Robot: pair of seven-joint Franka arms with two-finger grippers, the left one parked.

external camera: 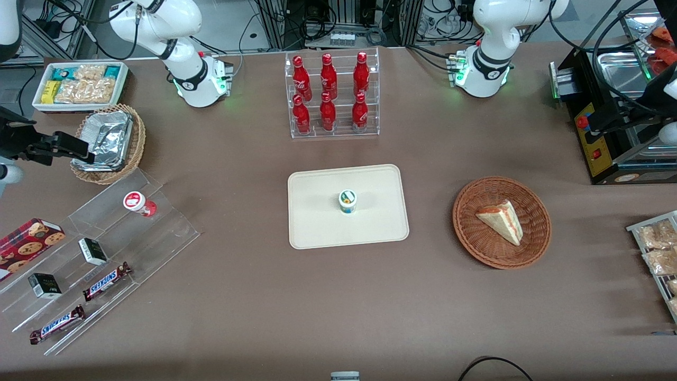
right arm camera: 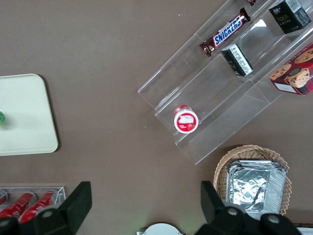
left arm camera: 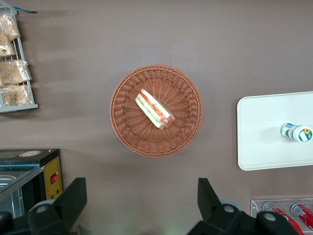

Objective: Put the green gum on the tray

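Note:
The green gum (external camera: 347, 201) stands upright on the cream tray (external camera: 317, 222), near its middle. It has a white lid with a green and yellow label and a teal body. It also shows in the left wrist view (left arm camera: 297, 132) on the tray (left arm camera: 264, 137). In the right wrist view only a green sliver of it (right arm camera: 1, 117) shows at the edge, on the tray (right arm camera: 24, 117). My right gripper (external camera: 84, 151) (right arm camera: 144, 205) is open and empty. It hovers above the table toward the working arm's end, well away from the tray.
A red gum bottle (external camera: 140, 203) (right arm camera: 186, 119) stands on a clear stepped shelf (external camera: 106, 248) with Snickers bars and small boxes. A foil container in a wicker basket (external camera: 108, 143) lies beside the gripper. A cola bottle rack (external camera: 333, 95) and a basket with a sandwich (external camera: 501, 222) flank the tray.

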